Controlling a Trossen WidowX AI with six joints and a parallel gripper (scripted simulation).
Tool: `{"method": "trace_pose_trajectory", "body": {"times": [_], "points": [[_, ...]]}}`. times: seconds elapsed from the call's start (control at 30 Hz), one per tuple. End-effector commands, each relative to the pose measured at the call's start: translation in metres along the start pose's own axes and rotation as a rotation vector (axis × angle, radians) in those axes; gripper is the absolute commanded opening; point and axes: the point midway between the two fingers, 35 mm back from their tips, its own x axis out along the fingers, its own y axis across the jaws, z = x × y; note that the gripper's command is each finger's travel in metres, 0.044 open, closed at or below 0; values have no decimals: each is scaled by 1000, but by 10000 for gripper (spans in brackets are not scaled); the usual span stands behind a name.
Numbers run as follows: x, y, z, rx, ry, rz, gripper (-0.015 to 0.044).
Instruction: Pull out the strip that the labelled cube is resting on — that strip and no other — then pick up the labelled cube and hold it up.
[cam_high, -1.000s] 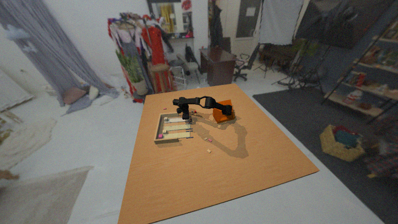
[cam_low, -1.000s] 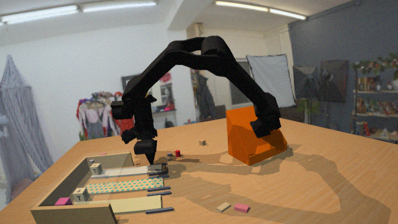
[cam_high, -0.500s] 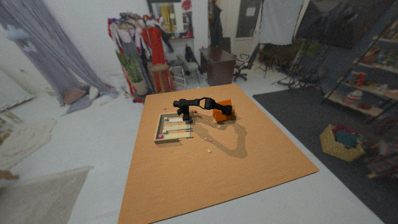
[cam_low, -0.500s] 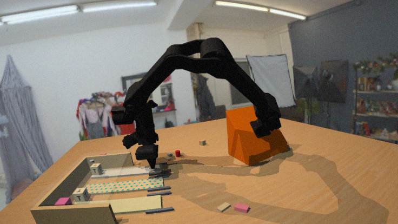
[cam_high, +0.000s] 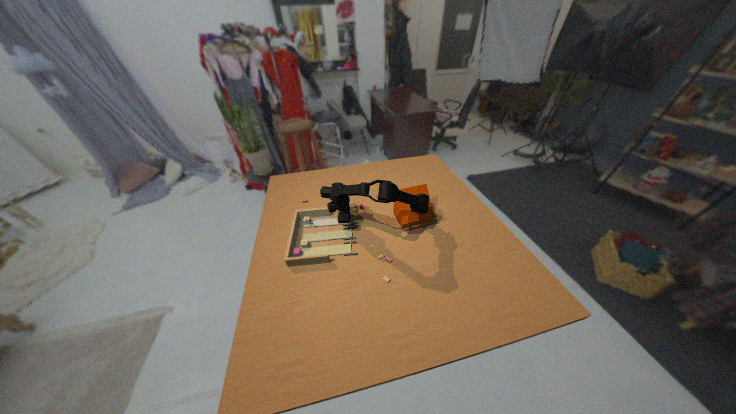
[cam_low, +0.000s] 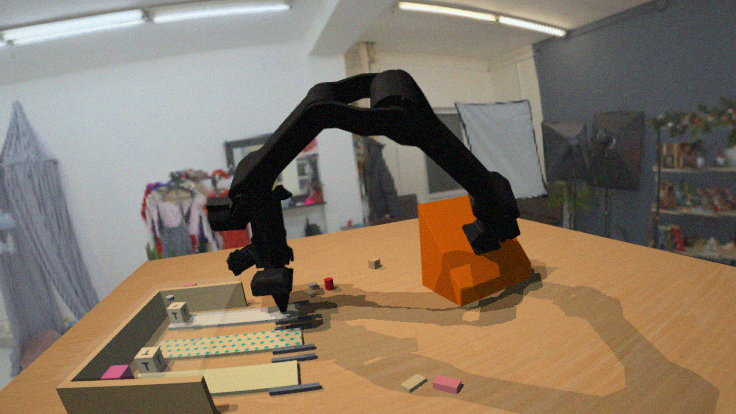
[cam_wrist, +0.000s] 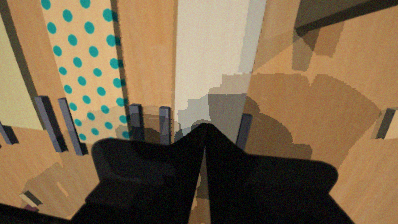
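Observation:
An open tray (cam_low: 123, 342) (cam_high: 293, 235) holds three strips: a white one (cam_low: 226, 316) (cam_wrist: 210, 50) (cam_high: 323, 221) at the back, a teal-dotted one (cam_low: 231, 342) (cam_wrist: 85, 65) in the middle and a cream one (cam_low: 247, 375) at the front. A cube marked T (cam_low: 177, 311) rests on the far end of the white strip. A second lettered cube (cam_low: 149, 358) stands at the far end between the dotted and cream strips, beside a pink block (cam_low: 117, 371). My gripper (cam_low: 282, 307) (cam_wrist: 206, 128) (cam_high: 345, 221) is shut, its tips pointing down at the near end of the white strip.
Dark bars (cam_low: 294, 350) (cam_wrist: 47, 122) lie at the strips' near ends. The arm's orange base (cam_low: 463, 257) (cam_high: 409, 208) stands to the right. A red cylinder (cam_low: 328, 283), a small tan cube (cam_low: 374, 263), a tan block (cam_low: 413, 382) and a pink block (cam_low: 446, 384) lie loose on the table.

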Motion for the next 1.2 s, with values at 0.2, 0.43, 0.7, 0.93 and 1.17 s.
{"method": "trace_pose_trajectory", "body": {"times": [0.2, 0.43, 0.7, 0.93, 1.17], "points": [[1, 0, 0, 4, 0, 5, 0], [2, 0, 0, 4, 0, 5, 0], [3, 0, 0, 4, 0, 5, 0], [4, 0, 0, 4, 0, 5, 0], [4, 0, 1, 4, 0, 5, 0]]}}
